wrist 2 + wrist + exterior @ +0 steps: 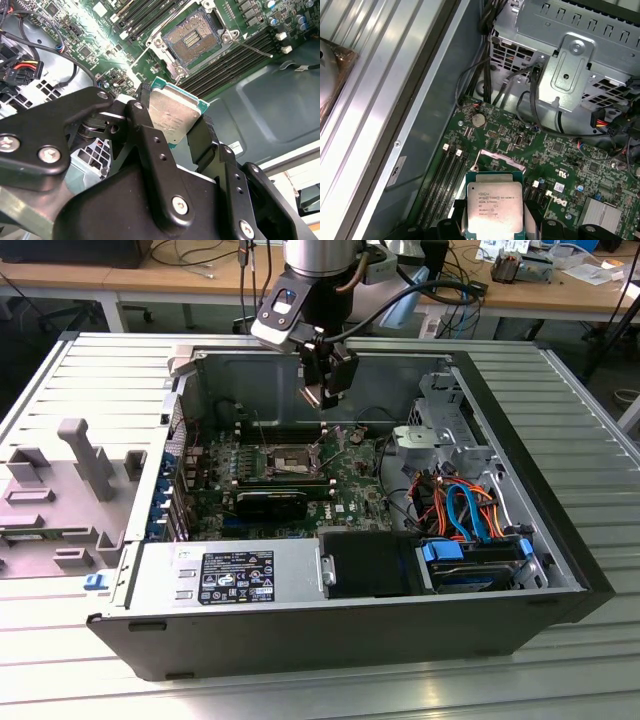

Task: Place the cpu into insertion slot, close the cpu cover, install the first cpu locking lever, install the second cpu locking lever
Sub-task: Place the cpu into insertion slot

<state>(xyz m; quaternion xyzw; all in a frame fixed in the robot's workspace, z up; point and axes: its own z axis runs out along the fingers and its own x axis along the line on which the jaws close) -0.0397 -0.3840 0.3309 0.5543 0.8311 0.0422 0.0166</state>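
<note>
**The cpu held over the open case, not yet seated**

The hand (171,127) is clamped on 2 opposite edges of the cpu (175,112), with 1 finger on each edge and the chip's metal top facing both wrist cameras. In the exterior view the hand (322,398) hangs above the green board (350,485) inside the computer case (350,630), which lies on its side on the table (600,540). The insertion slot (288,458) lies below the hand and toward the exterior view's left. The chip is well apart from it and clear of the rim. In the second wrist view the insertion slot (192,37) is uncovered, with its contact field exposed. The silver frame just beyond the chip in the first wrist view is probably the cpu cover (492,159) standing open. The chip's edges look clearly turned against the slot's rim.
</note>
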